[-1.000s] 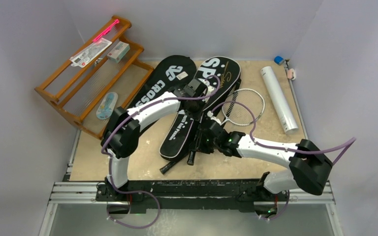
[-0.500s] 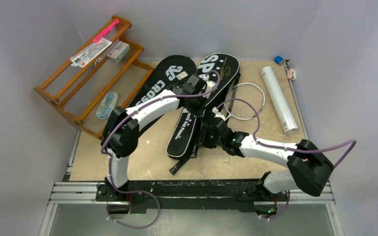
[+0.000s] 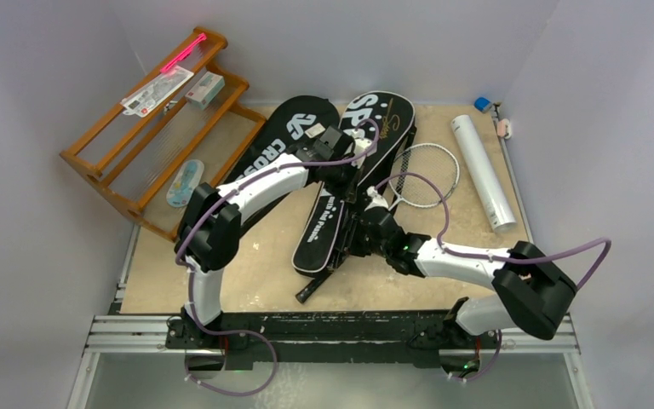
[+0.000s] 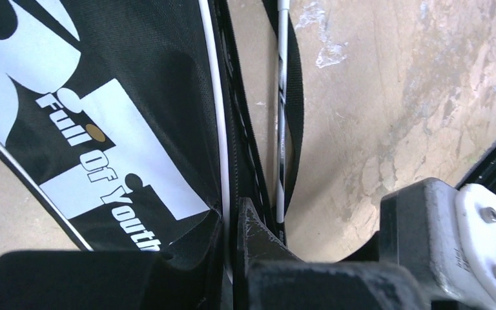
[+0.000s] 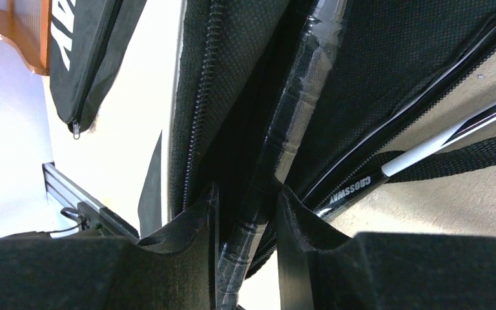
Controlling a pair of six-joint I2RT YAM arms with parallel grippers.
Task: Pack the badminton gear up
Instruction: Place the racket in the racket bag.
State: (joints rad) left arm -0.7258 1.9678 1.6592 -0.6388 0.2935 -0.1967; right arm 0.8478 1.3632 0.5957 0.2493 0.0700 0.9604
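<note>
Lying on the sandy-topped desk (image 3: 247,281): two black racket-shaped fabric covers, the CROSS-lettered cover (image 3: 283,141) and the SP-lettered cover (image 3: 381,119); two thin-framed rackets, the bare-headed racket (image 3: 426,175) and the black-handled racket (image 5: 276,155); and one long white tube (image 3: 482,170). One orange-brown wooden rack (image 3: 77,160) carries one pink stick (image 3: 179,55) and three small packets, namely a flat white packet (image 3: 157,91), a small pale box (image 3: 204,88) and a light-blue packet (image 3: 185,183). Also counted are two small corner items too small to identify, a blue item (image 3: 482,104) and a pale item (image 3: 503,128), and two white-and-black robot arms, the left arm (image 3: 264,181) and the right arm (image 3: 460,256).
</note>
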